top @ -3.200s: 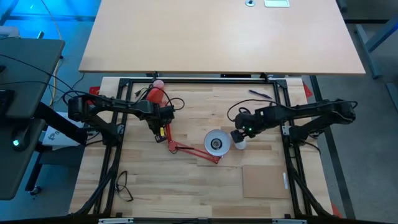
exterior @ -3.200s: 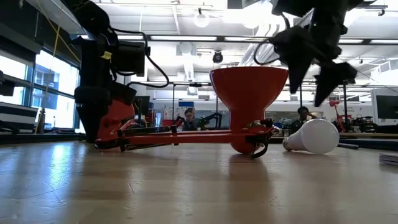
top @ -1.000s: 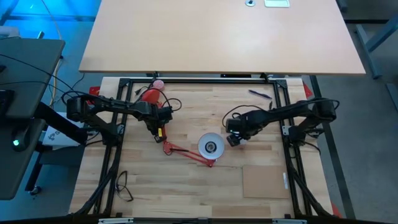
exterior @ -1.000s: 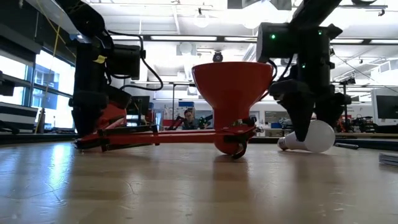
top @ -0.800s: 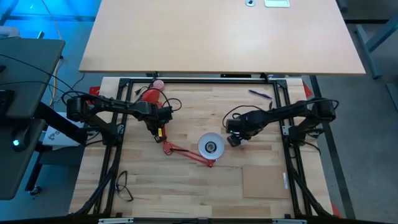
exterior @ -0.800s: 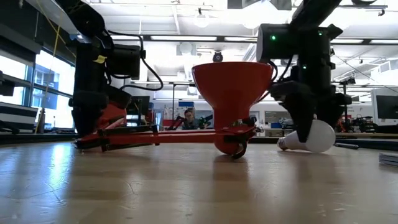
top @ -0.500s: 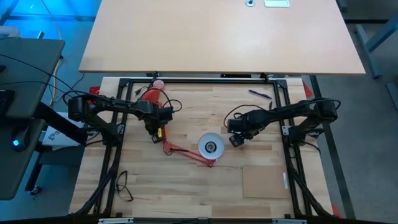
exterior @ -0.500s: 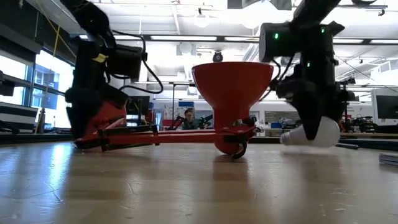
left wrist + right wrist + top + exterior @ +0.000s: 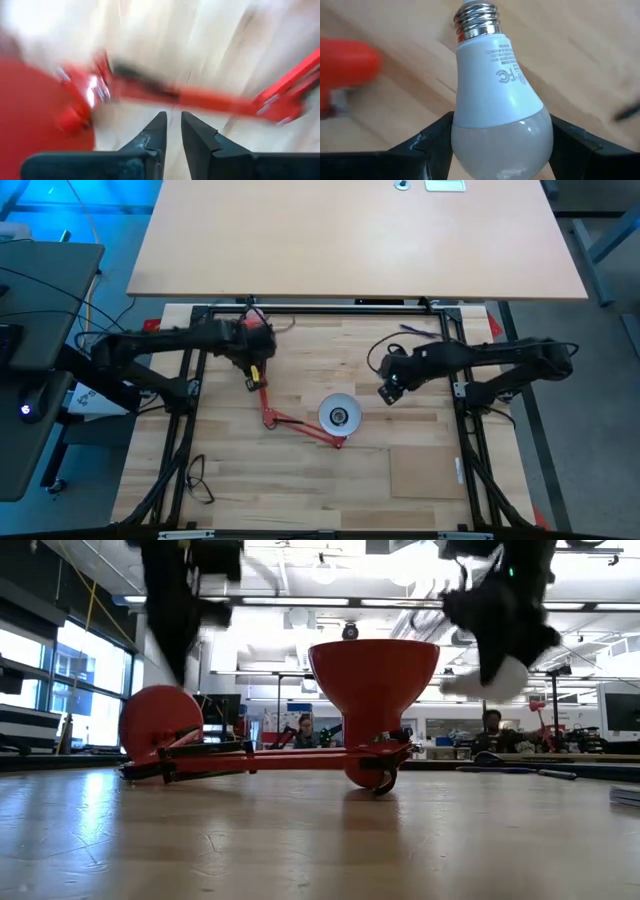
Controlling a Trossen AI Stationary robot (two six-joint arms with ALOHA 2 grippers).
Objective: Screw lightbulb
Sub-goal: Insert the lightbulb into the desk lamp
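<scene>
Right wrist view is showing the lightbulb (image 9: 497, 125) sitting between the two dark fingers of the right gripper (image 9: 500, 145), which is clamping the wide frosted end while the ribbed metal screw base is pointing away from the wrist over the wood table (image 9: 580, 60). Low view is showing that bulb (image 9: 490, 677) hanging clear of the tabletop, up beside the rim of the red lamp (image 9: 374, 680), whose funnel-shaped shade is opening upward. High view is placing the right gripper (image 9: 390, 391) just right of the shade's round white inside (image 9: 340, 416), apart from it. The lamp is lying flat, its thin jointed red arm running to a round red base (image 9: 160, 725). The left gripper (image 9: 172, 131) is hovering over that lamp arm, holding nothing, its pointed fingers parted only by a narrow gap.
</scene>
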